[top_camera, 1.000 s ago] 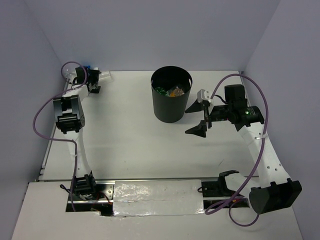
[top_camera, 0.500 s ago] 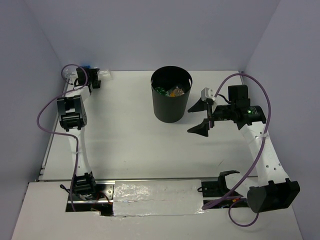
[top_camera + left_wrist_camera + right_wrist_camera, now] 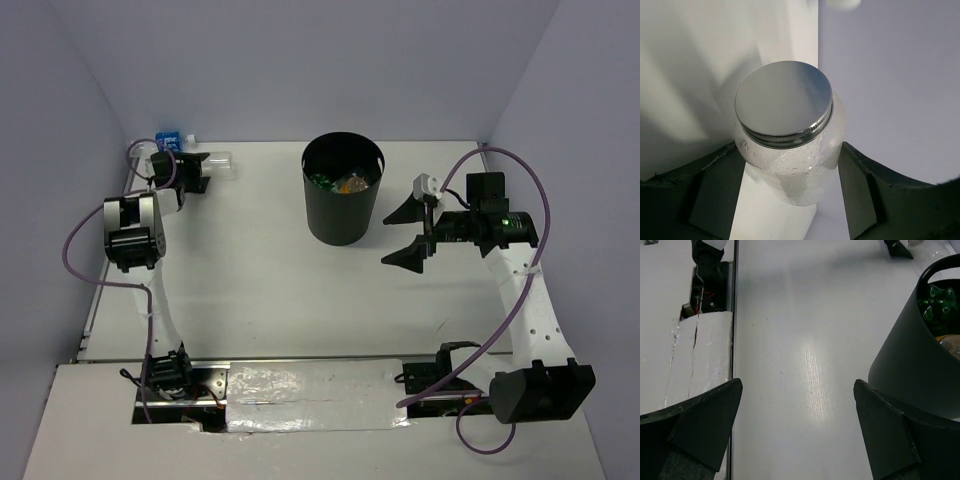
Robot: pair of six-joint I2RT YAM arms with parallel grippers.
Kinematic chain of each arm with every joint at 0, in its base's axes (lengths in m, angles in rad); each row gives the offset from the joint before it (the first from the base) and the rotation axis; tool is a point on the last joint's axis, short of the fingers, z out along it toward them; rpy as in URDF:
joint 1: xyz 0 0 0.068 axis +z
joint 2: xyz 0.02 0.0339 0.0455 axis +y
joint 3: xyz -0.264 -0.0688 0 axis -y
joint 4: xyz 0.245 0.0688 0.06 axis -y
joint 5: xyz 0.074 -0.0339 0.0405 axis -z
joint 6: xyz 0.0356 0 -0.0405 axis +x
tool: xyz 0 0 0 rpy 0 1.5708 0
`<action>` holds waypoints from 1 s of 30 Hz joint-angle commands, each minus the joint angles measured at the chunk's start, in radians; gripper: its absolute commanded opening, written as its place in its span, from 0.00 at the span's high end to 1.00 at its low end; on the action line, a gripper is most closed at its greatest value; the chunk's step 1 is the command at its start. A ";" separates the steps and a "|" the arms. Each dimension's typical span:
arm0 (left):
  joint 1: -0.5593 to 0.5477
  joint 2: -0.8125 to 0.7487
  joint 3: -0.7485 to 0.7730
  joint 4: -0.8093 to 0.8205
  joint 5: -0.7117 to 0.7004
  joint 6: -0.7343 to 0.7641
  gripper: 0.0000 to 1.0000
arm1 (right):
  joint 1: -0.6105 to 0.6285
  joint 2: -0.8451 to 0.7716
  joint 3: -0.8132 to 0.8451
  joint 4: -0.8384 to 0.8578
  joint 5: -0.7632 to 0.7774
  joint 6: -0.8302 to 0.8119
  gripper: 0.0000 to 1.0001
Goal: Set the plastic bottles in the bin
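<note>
My left gripper (image 3: 203,174) is at the far left back of the table, shut on a clear plastic bottle (image 3: 220,160). In the left wrist view the bottle (image 3: 795,165), with a silver cap (image 3: 784,102), sits between the two dark fingers (image 3: 715,185). A blue-labelled bottle (image 3: 168,138) lies behind it by the back wall. The black bin (image 3: 343,215) stands at the back centre with a green bottle (image 3: 322,181) and an orange one (image 3: 351,184) inside. My right gripper (image 3: 392,240) is open and empty just right of the bin (image 3: 910,365).
The side walls and back wall enclose the table. A foil-covered strip (image 3: 315,395) and the arm bases (image 3: 165,370) lie along the near edge. White tabletop (image 3: 805,340) stretches in front of the bin.
My left gripper has closed on the clear bottle. My right gripper has drawn back a little to the right of the bin, still open.
</note>
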 commanded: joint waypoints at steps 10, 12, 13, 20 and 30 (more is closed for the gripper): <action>-0.142 -0.580 -0.068 -0.012 0.199 0.387 1.00 | -0.061 -0.073 0.021 -0.008 -0.037 0.009 0.01; -0.185 -0.627 -0.051 -0.046 0.231 0.473 1.00 | -0.071 -0.084 0.021 0.000 -0.037 0.020 0.00; -0.215 -0.665 -0.045 -0.058 0.244 0.496 1.00 | -0.077 -0.088 0.021 0.003 -0.039 0.025 0.00; -0.407 -0.736 0.031 -0.155 0.360 0.657 1.00 | -0.121 -0.122 0.021 0.020 -0.042 0.049 0.01; -0.616 -0.621 0.164 -0.441 0.238 0.912 0.81 | -0.187 -0.133 0.021 -0.019 -0.071 0.020 0.00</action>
